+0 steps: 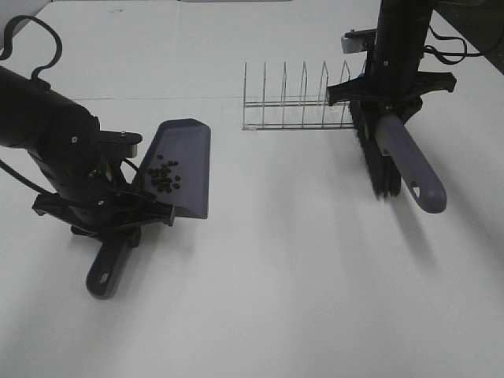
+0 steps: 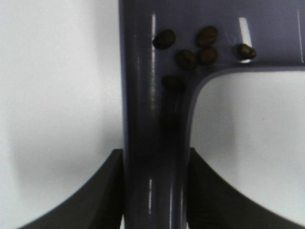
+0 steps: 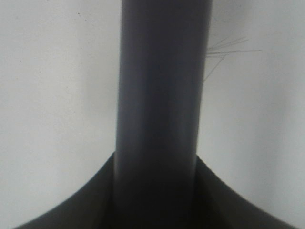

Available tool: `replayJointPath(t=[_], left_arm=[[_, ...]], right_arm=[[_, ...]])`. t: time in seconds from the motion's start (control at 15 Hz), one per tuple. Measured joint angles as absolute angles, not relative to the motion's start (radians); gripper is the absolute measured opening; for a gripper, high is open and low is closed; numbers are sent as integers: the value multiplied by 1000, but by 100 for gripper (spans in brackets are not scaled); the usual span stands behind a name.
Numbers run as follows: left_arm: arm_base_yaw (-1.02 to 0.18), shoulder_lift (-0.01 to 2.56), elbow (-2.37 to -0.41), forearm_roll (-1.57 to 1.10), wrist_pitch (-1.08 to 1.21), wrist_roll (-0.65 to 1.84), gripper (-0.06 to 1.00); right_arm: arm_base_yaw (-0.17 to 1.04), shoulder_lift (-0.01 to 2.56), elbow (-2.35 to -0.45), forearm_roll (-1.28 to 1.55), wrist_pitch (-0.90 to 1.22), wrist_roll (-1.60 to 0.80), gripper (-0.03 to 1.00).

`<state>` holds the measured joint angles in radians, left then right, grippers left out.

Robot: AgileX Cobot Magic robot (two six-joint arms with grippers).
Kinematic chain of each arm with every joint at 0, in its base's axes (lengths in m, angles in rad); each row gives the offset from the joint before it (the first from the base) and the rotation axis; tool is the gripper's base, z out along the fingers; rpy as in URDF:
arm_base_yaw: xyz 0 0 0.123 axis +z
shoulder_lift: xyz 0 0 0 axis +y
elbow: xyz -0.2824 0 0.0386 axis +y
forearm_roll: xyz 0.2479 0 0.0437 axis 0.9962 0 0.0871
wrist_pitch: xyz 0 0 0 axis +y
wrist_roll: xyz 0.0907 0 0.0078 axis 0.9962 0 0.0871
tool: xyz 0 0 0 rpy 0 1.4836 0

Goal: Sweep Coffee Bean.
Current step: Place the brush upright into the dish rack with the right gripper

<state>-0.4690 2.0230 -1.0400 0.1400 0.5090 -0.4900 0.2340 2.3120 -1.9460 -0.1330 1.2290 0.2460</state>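
- Pan (image 1: pixel 189 146): its handle end lies nearest. The left gripper (image 2: pixel 155 188) has its jaws pinched on that handle from both sides, with the tray just beyond them.
- Table (image 1: pixel 315 291): white, under both sets of jaws. I cannot tell whether the pan's lip touches it.
- Rack (image 1: pixel 295 106): bare wire, just beside the right jaws, on the side toward the left jaws.
- Brush (image 1: pixel 409 165): the right gripper (image 3: pixel 155 191) clamps its handle, jaws tight on either side. The bristles hang below the jaws, near the rack's end.
- Beans (image 1: pixel 164 177): clustered in the pan, just past the left jaws where handle meets tray. I spot none on the table.
- Judgement: the sweeping looks done. Hold the pan's lip no lower than its handle end, so the beans roll toward the jaws and not out. Move slowly, without jolts. Steer the bristles clear of the rack wires.
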Motion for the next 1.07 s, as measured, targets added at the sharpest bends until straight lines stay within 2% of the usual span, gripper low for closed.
replayJointPath(t=[1.07], left_arm=[[-469,2023,-1040,140,512,-490,34]], right_arm=[[230,2526,-2332,-155,1236,236,30]])
